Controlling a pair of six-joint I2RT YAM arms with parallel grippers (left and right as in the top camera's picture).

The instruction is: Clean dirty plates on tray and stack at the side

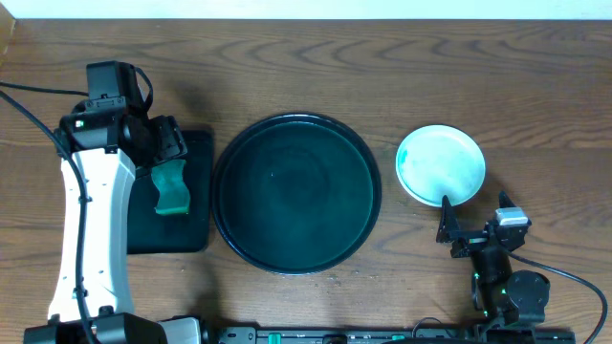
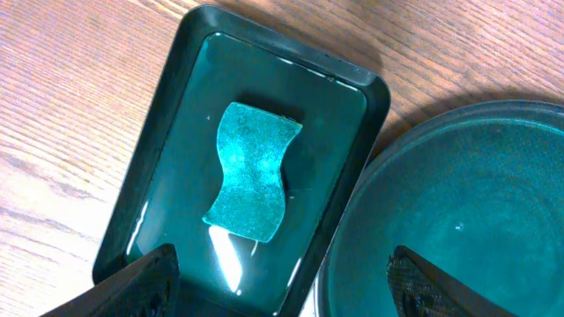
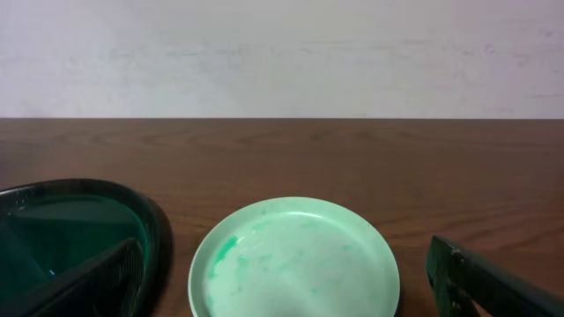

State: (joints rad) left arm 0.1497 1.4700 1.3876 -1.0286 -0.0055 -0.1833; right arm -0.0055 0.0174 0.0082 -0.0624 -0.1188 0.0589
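Dark green round tray sits mid-table, no plates on it. Left of the tray, black rectangular tray holds teal sponge; left gripper hovers above, fingers spread. Right of the tray, one smeared mint plate shows; any beneath, cannot tell. Just beside it the right gripper, jaws apart. Plate likely light, rigid, glossy-slick: pinch the raised rim at near edge

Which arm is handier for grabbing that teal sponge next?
Left, probably: its claw hangs open over the sponge in the small black tray, while the right claw sits beside the mint plate.
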